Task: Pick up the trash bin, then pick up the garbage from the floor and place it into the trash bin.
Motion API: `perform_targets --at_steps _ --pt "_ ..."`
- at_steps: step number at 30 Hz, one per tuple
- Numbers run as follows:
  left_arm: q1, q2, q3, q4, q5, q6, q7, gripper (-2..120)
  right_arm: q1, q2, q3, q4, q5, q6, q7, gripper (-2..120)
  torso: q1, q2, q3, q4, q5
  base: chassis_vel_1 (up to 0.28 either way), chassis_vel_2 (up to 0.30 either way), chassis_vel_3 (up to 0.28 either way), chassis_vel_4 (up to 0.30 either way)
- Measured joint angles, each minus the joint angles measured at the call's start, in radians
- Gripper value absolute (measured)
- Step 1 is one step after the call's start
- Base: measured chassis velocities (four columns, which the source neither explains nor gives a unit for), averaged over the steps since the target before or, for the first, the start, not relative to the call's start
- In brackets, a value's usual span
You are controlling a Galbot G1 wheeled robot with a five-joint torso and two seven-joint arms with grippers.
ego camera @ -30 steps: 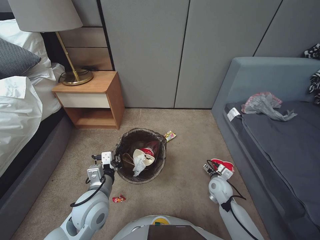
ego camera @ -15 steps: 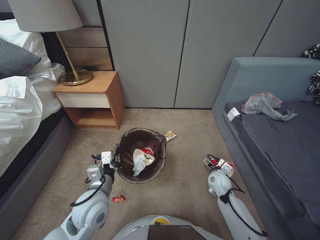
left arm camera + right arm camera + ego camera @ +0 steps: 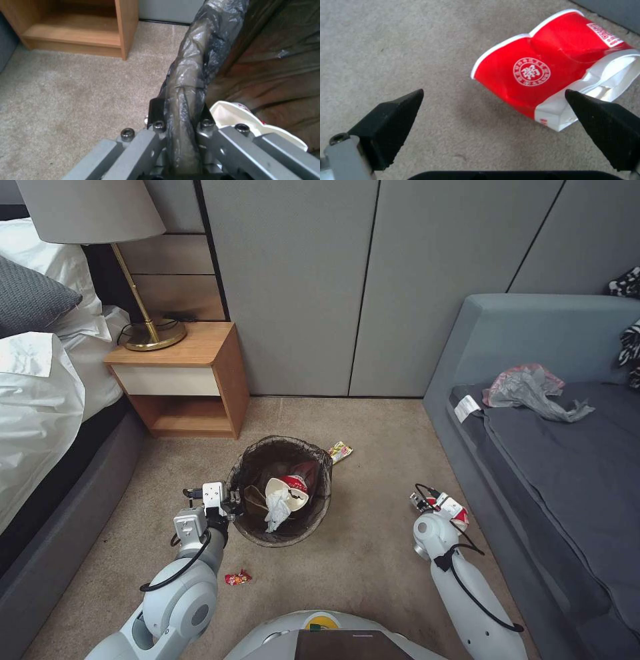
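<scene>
The trash bin (image 3: 280, 447), round with a dark liner, is held up off the carpet with a red-and-white cup and tissue (image 3: 285, 495) inside. My left gripper (image 3: 230, 507) is shut on its near-left rim. The left wrist view shows the lined rim (image 3: 193, 75) pinched in the left gripper (image 3: 181, 122). My right gripper (image 3: 445, 508) hangs open low over a crushed red paper cup (image 3: 461, 515) near the sofa. In the right wrist view, the right gripper (image 3: 494, 91) spreads its black fingertips (image 3: 390, 120) wide, with the cup (image 3: 533, 72) just beyond them. More garbage lies around: a yellow wrapper (image 3: 339, 451) behind the bin and a small red wrapper (image 3: 238, 578).
A wooden nightstand (image 3: 190, 380) with a brass lamp (image 3: 150, 330) stands behind and left of the bin, beside the bed (image 3: 40, 400). A grey sofa (image 3: 553, 460) with a crumpled plastic bag (image 3: 530, 390) runs along the right. Open carpet lies between the bin and the sofa.
The right arm has bent and its wrist has settled closer over the red cup, hiding more of it. The left arm and the bin have stayed put.
</scene>
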Motion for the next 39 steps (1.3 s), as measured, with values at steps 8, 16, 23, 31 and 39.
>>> perform_targets --at_steps 8,16,23,31,39 --pt "-0.002 0.003 0.0 0.0 -0.003 0.001 -0.001 0 0.014 0.0 0.006 -0.021 -0.004 0.0 0.017 100 0.0 0.0 0.0 0.0 0.0 0.0 0.0 0.0 0.0" --pt "-0.002 0.002 0.0 0.0 -0.003 0.001 -0.001 0 0.021 -0.002 0.009 -0.029 -0.004 0.0 0.027 100 0.0 0.0 0.0 0.0 0.0 0.0 0.0 0.0 0.0" --pt "-0.002 0.0 0.0 -0.002 -0.004 0.001 -0.001 0 0.006 -0.013 0.026 -0.003 -0.005 -0.01 0.05 100 0.0 0.0 0.0 -0.0001 0.0 0.0 0.0 0.0 0.0" --pt "-0.008 -0.001 0.004 0.0 -0.005 0.004 -0.003 0 -0.04 -0.024 0.057 0.046 -0.005 -0.011 0.055 100 0.0 0.0 0.0 -0.0001 0.0001 0.0 0.0 0.0 0.0" --pt "-0.015 -0.001 0.008 0.002 -0.009 0.007 -0.006 0 -0.006 -0.019 0.055 -0.018 -0.002 -0.009 0.053 100 0.0 0.0 0.0 0.0 0.0001 0.0 0.0 0.0 0.0"
